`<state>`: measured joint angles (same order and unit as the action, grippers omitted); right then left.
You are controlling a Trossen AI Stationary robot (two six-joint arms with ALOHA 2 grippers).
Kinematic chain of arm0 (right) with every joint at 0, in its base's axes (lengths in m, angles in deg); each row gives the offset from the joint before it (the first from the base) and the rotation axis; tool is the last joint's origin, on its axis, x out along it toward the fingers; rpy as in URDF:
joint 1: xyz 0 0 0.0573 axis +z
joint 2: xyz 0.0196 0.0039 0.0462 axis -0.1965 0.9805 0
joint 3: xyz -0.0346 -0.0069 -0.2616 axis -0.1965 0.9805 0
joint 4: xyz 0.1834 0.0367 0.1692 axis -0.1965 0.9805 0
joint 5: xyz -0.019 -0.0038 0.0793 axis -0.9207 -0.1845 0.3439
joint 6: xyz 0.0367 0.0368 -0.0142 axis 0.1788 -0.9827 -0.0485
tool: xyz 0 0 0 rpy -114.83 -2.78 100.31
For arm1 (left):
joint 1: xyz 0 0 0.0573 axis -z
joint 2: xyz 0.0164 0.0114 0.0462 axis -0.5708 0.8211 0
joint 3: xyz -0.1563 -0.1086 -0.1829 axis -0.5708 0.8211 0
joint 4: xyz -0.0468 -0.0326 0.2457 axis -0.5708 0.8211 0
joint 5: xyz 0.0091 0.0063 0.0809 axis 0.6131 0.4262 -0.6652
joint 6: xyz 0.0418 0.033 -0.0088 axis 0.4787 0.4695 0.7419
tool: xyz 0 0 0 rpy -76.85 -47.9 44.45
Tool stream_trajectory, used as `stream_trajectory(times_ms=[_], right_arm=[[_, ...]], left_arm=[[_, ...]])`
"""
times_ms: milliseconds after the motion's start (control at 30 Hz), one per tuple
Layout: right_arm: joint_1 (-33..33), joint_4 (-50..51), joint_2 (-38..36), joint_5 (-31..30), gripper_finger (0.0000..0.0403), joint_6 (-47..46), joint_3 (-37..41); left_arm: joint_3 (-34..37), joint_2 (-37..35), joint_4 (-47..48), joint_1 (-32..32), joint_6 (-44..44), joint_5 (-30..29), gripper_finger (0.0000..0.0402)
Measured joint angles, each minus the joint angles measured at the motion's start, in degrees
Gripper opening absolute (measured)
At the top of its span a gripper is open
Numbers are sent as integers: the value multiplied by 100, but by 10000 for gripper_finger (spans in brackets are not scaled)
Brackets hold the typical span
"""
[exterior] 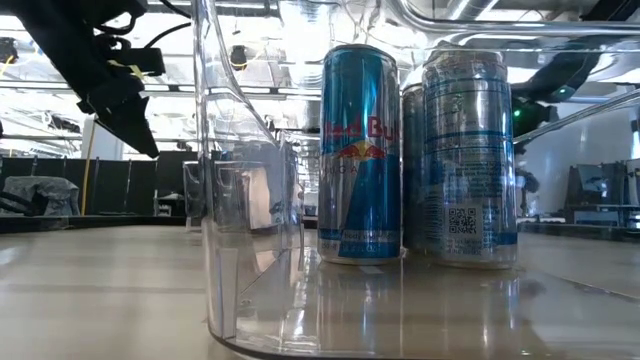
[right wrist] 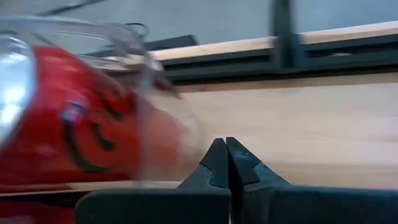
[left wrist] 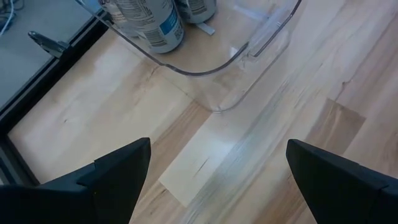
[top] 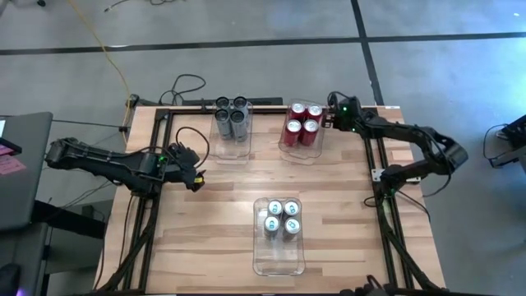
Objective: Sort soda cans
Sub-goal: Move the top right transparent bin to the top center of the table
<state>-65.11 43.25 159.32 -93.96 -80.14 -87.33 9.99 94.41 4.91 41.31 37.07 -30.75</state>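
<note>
Wooden table [top: 205, 230]: left pincer [top: 196, 174] hovers spread beside grey cans [top: 231, 119]; right pincer [top: 331, 116], pressed together, beside red cans [top: 302, 123].

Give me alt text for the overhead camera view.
Three clear bins on a wooden table hold sorted soda cans: grey, red, blue-silver. Open left gripper hovers beside the grey ones, shut right gripper beside the red.
</note>
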Motion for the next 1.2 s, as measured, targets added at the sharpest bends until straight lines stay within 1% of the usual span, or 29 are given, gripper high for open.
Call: stream_trajectory(times_ms=[67, 233, 367, 567, 767, 1067, 1200], right_arm=[[0, -201, 67, 225, 1, -76, 3], [59, -233, 315, 248, 1, -145, 7], [135, -592, 553, 254, 1, -140, 9], [274, -1069, 756, 536, 1, 195, 9], [280, -1189, 775, 582, 1, 356, 11], [295, -1768, 779, 1128, 0, 530, 16], [431, -2002, 779, 1200, 0, 524, 16]], left_arm=[[0, 1, 1, 0, -28, -3, 371], [0, 1, 14, 147, -113, -6, 371], [0, 1, 15, 270, -163, -4, 371], [0, 1, 80, 449, -359, -4, 371], [0, 1, 95, 490, -412, -5, 371], [0, 1, 89, 490, -446, -15, 371], [0, 1, 84, 490, -479, -39, 371]])
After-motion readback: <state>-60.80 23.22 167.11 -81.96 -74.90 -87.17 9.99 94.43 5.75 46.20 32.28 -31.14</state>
